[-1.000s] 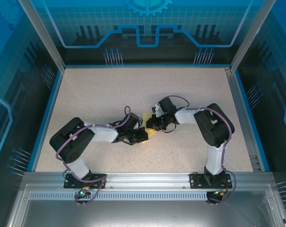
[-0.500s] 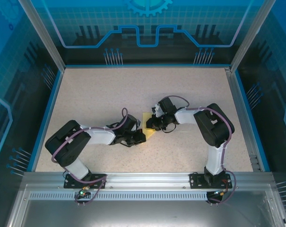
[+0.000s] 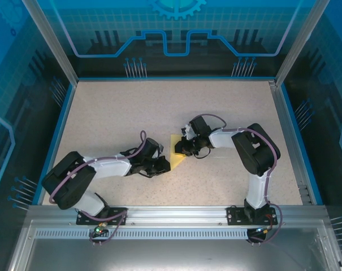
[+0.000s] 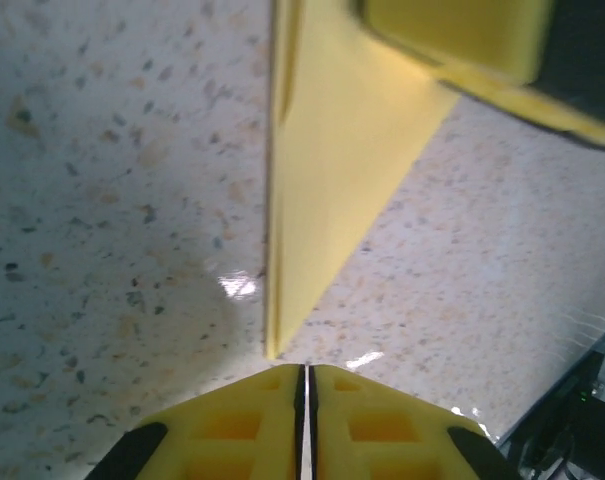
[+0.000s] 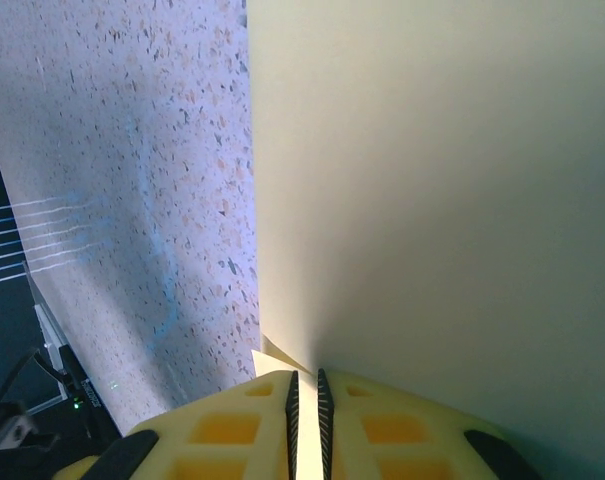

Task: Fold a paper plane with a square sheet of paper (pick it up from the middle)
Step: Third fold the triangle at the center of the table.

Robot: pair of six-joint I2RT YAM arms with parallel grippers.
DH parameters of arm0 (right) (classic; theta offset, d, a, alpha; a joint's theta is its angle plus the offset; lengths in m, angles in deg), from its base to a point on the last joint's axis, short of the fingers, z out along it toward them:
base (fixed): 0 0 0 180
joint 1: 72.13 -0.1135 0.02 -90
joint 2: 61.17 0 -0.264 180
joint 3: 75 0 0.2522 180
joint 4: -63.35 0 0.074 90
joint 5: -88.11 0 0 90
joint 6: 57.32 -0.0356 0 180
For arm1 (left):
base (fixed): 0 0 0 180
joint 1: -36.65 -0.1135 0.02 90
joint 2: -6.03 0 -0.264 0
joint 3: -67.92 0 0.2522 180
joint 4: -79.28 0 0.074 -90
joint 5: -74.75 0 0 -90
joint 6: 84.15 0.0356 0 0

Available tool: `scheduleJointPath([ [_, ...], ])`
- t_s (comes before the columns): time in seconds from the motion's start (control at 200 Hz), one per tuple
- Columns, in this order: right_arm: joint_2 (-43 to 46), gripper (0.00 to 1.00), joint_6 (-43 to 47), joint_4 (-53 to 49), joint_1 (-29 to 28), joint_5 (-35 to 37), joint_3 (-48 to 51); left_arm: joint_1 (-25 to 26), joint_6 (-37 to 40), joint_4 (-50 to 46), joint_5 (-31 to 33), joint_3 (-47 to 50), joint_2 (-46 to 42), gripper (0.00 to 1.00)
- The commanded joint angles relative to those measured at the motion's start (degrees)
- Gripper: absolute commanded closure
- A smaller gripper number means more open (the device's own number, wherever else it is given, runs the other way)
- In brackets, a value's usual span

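Matt yellow paper (image 4: 332,170) on speckled, seemingly glossy table (image 3: 103,113).

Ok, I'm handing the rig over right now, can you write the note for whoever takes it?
Grippers: left gripper shut and empty, just short of the pointed tip of the paper, not touching it. The right gripper is slightly open with its tips at the paper's other end; pinching or only pressing, I cannot tell.
Paper: mid-table, between both grippers.
Done: folded into a tapering, pointed shape.
Left: probably the remaining folds into a plane.
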Motion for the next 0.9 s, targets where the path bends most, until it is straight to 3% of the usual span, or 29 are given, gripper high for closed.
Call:
scheduleJointPath([
  [0.0, 0.4, 0.83, 1.1, -2.5, 0.3, 0.4, -1.4, -2.1, 2.0, -0.8, 1.0, -2.4, -1.6, 0.86],
  [0.445, 4.4, 0.82, 0.8, -3.6, 1.2, 1.1, -2.6, -3.2, 4.4, 1.3, -1.1, -11.7, 12.3, 0.91],
  [0.64, 10.2, 0.82, 2.4, -6.3, 3.0, 3.6, 1.1, -3.2, 5.5, -1.2, 2.0, -11.9, 14.1, 0.94],
  [0.895, 11.7, 0.82, 1.8, -3.3, 1.9, -0.5, 6.1, -3.2, 6.8, -2.4, 2.4, -11.7, 14.8, 0.94],
])
